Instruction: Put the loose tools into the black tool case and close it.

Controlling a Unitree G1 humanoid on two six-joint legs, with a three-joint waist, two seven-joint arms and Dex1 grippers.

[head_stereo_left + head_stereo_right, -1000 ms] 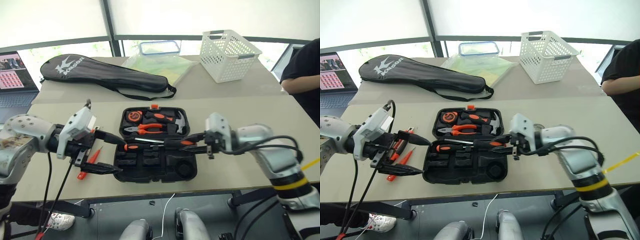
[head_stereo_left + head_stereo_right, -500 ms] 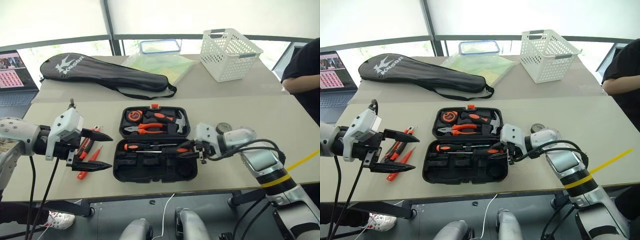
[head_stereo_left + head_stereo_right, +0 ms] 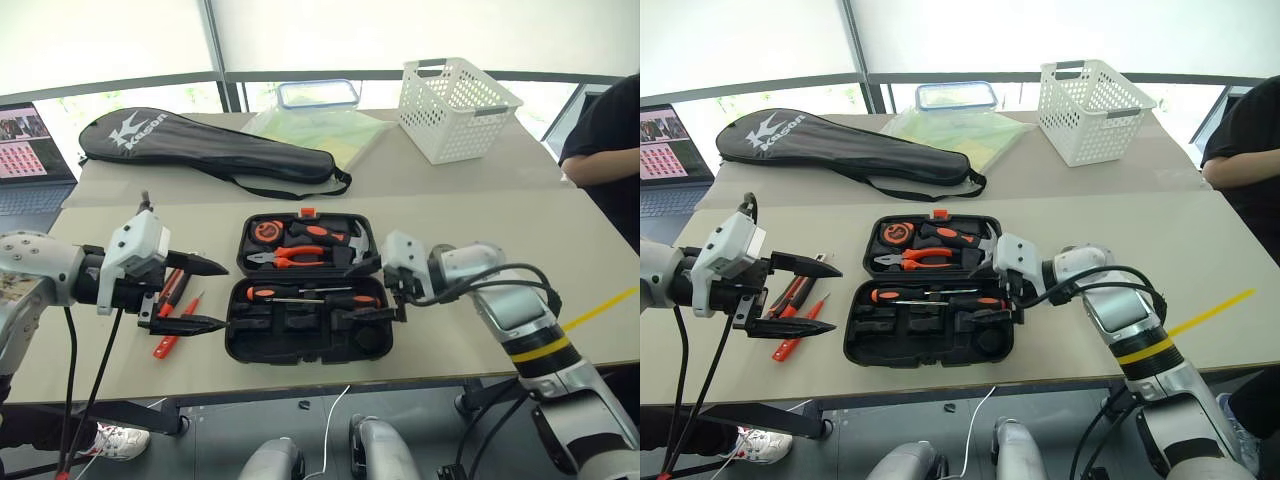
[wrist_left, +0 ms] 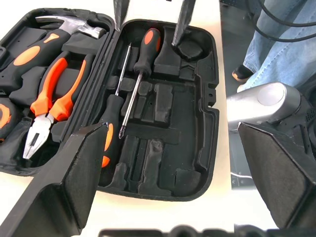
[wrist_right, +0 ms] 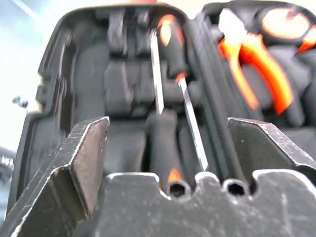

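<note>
Two screwdrivers lie inside the open tool case.

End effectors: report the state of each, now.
Left end effector: open, empty, beside the black tool case.
Right end effector: open, empty, over the case.

Beige table: open tool case, perhaps two loose tools.

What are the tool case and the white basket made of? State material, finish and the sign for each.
Tool case: apparently hard black plastic, matte; moulded tool-shaped recesses and rounded corners suggest it.
White basket: likely white plastic, slightly glossy; its walls are a regular moulded lattice with handle slots.
</note>
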